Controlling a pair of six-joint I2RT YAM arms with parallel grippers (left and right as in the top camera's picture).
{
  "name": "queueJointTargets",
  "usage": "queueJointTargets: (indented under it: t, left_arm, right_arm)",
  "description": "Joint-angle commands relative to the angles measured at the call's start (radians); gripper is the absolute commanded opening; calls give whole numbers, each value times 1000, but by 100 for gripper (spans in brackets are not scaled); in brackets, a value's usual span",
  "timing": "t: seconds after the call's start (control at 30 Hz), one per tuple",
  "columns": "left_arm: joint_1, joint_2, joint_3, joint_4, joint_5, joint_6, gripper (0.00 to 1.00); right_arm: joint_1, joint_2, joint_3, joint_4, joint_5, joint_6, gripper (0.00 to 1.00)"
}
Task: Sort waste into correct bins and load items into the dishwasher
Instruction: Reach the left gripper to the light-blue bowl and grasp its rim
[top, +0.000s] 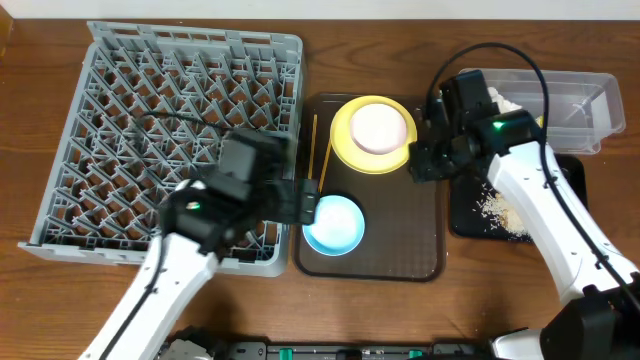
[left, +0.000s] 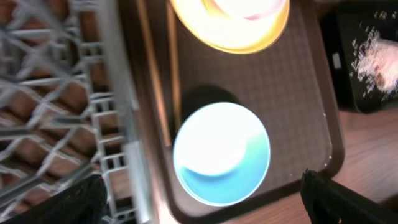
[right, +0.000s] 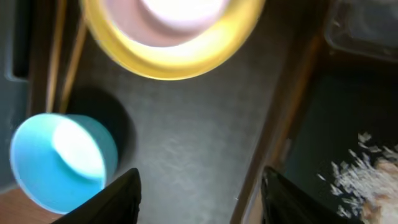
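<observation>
Brown serving tray (top: 400, 225) — on wooden table (top: 330, 312)

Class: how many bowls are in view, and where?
2. The light blue bowl sits on the brown tray; the cream-white bowl rests on the yellow plate on that tray. The left arm hides part of the grey rack.

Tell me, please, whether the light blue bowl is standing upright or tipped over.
Upright: the light blue bowl rests on the brown tray with its round rim and inside facing up.

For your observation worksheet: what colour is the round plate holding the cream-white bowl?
Yellow. The round yellow plate shows best in the overhead view.
</observation>
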Motion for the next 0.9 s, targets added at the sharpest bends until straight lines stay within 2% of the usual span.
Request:
queueJointTargets:
  t: [0.0, 0.1, 0.13, 0.17, 0.4, 0.7, 0.8, 0.87]
  left_arm:
    - [-93, 83, 15, 41, -74, -72, 100]
    - [-169, 167, 15, 92, -75, -72, 100]
    - [-193, 195, 15, 108, -75, -72, 100]
    - [-212, 219, 15, 123, -75, -72, 100]
    - [-340, 389, 15, 187, -74, -72, 100]
    - [-387, 496, 15, 266, -74, -72, 97]
    - [-386, 525, 15, 269, -74, -72, 87]
    - [-387, 537, 14, 266, -73, -72, 72]
  right_arm:
    - [-67, -56, 10, -18, 65, 12, 71]
    - [-111, -86, 10, -27, 63, 12, 91]
    - [-122, -94, 10, -28, 61, 12, 96]
    - [-130, -98, 10, -28, 61, 12, 98]
    - [-156, -101, 10, -43, 62, -3, 90]
    - [-156, -101, 9, -47, 62, -3, 86]
    - [-156, -101, 9, -54, 62, -3, 86]
    - [-156, -101, 10, -58, 62, -3, 86]
